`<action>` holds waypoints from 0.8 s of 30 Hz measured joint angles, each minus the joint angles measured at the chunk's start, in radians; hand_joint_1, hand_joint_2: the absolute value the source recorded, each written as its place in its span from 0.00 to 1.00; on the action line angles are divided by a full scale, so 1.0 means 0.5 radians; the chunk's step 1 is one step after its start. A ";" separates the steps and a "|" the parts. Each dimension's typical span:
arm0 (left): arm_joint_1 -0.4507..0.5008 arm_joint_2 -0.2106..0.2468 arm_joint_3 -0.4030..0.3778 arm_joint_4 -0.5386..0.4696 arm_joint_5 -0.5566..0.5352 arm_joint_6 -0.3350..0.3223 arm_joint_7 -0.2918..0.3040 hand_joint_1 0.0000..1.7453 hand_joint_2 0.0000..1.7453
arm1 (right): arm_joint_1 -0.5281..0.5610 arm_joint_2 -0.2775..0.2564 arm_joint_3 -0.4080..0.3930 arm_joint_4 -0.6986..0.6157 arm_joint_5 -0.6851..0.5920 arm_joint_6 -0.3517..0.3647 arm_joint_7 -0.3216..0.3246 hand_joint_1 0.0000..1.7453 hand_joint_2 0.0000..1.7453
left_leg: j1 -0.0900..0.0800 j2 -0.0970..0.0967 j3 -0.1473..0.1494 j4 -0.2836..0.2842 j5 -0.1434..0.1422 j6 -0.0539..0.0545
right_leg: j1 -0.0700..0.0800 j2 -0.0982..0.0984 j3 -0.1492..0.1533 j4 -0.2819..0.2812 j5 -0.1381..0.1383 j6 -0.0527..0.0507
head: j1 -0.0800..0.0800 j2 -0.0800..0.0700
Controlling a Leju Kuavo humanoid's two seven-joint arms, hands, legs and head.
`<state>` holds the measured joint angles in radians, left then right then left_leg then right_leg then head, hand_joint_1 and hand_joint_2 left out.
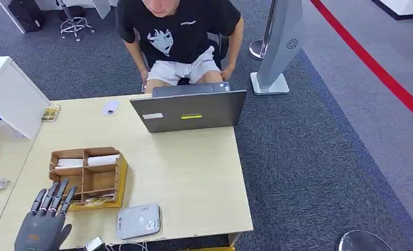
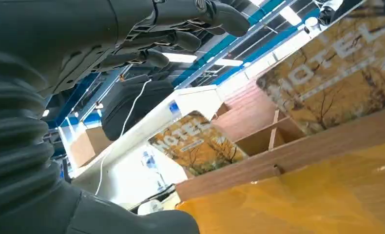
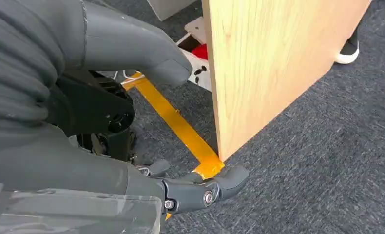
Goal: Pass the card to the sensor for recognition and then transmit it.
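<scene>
Left hand (image 1: 43,222) open, empty, fingers near wooden organizer (image 1: 89,178).

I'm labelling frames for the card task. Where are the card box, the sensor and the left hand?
card box (image 1: 122,175): head view, on its right wall.
sensor (image 1: 137,220): head view, middle of its grey top.
left hand (image 1: 43,225): head view, back of the hand, below the fingers.

Bare desk (image 1: 194,172) surface lies open between the wooden organizer (image 1: 89,178), grey sensor pad (image 1: 138,221) and laptop (image 1: 188,111), which obstructs the far edge before the seated person (image 1: 181,36).
</scene>
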<state>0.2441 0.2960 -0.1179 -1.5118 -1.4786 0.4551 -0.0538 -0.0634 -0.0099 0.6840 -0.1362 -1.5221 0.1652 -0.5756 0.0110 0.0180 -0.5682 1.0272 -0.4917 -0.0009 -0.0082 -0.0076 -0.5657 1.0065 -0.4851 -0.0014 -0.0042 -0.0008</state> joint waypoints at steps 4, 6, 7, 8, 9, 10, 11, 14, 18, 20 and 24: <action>0.054 0.010 0.029 -0.009 -0.002 0.001 0.011 0.00 1.00 | 0.001 0.001 0.000 0.000 -0.021 -0.001 0.000 0.00 1.00 | 0.000 0.000 0.000 0.000 0.000 0.000 | 0.000 0.000 0.000 0.000 0.000 0.000 | 0.000 0.000; 0.091 0.024 0.040 -0.040 -0.002 0.001 0.012 0.00 1.00 | 0.001 0.000 0.000 0.000 -0.026 0.002 -0.001 0.00 1.00 | 0.000 0.000 0.000 0.000 0.000 0.000 | 0.000 0.000 0.000 0.000 0.000 0.000 | 0.000 0.000; 0.109 0.030 0.047 -0.054 -0.002 0.001 0.014 0.00 1.00 | 0.001 0.000 0.000 0.000 -0.027 0.002 0.000 0.00 1.00 | 0.000 0.000 0.000 0.000 0.000 0.000 | 0.000 0.000 0.000 0.000 0.000 0.000 | 0.001 0.000; 0.128 0.036 0.058 -0.072 -0.003 0.001 0.017 0.00 1.00 | 0.001 0.001 0.000 0.000 -0.028 0.002 0.000 0.00 1.00 | 0.000 0.000 0.000 0.000 0.000 0.000 | 0.000 0.000 0.000 0.000 0.000 0.000 | 0.000 0.000; 0.144 0.040 0.070 -0.087 -0.004 0.004 0.021 0.00 1.00 | 0.001 0.000 0.000 0.000 -0.030 0.002 0.000 0.00 1.00 | 0.000 0.000 0.000 0.000 0.000 0.000 | 0.000 0.000 0.000 0.000 0.000 0.000 | 0.001 0.000; 0.155 0.043 0.083 -0.101 -0.005 0.005 0.028 0.00 1.00 | 0.001 0.000 0.000 0.000 -0.031 0.003 -0.001 0.00 1.00 | 0.000 0.000 0.000 0.000 0.000 0.000 | 0.000 0.000 0.000 0.000 0.000 0.000 | 0.000 0.000; 0.163 0.045 0.094 -0.111 -0.005 0.006 0.029 0.00 1.00 | 0.001 0.001 0.000 0.000 -0.032 0.003 -0.001 0.00 1.00 | 0.000 0.000 0.000 0.000 0.000 0.000 | 0.000 0.000 0.000 0.000 0.000 0.000 | 0.000 0.000; 0.182 0.052 0.110 -0.130 -0.005 0.013 0.029 0.00 1.00 | 0.001 0.000 0.000 0.000 -0.033 0.005 0.000 0.00 1.00 | 0.000 0.000 0.000 0.000 0.000 0.000 | 0.000 0.000 0.000 0.000 0.000 0.000 | 0.000 0.000; 0.193 0.056 0.144 -0.130 -0.005 0.027 0.031 0.00 1.00 | 0.001 0.000 0.000 0.000 -0.035 0.005 -0.001 0.00 1.00 | 0.000 0.000 0.000 0.000 0.000 0.000 | 0.000 0.000 0.000 0.000 0.000 0.000 | 0.000 0.000; 0.199 0.056 0.155 -0.130 -0.005 0.029 0.031 0.00 1.00 | 0.001 0.000 0.000 0.001 -0.036 0.005 -0.002 0.00 1.00 | 0.000 0.000 0.000 0.000 0.000 0.000 | 0.000 0.000 0.000 0.000 0.000 0.000 | 0.000 0.000; 0.203 0.056 0.171 -0.130 -0.005 0.031 0.031 0.00 1.00 | 0.001 0.000 0.000 0.000 -0.037 0.004 -0.002 0.00 1.00 | 0.000 0.000 0.000 0.000 0.000 0.000 | 0.000 0.000 0.000 0.000 0.000 0.000 | 0.000 0.000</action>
<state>0.3453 0.3243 -0.0324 -1.5770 -1.4809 0.4707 -0.0385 -0.0629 -0.0099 0.6840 -0.1362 -1.5404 0.1671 -0.5768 0.0112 0.0178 -0.5681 1.0272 -0.4916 -0.0010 -0.0080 -0.0078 -0.5656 1.0066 -0.4851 -0.0015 -0.0042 -0.0008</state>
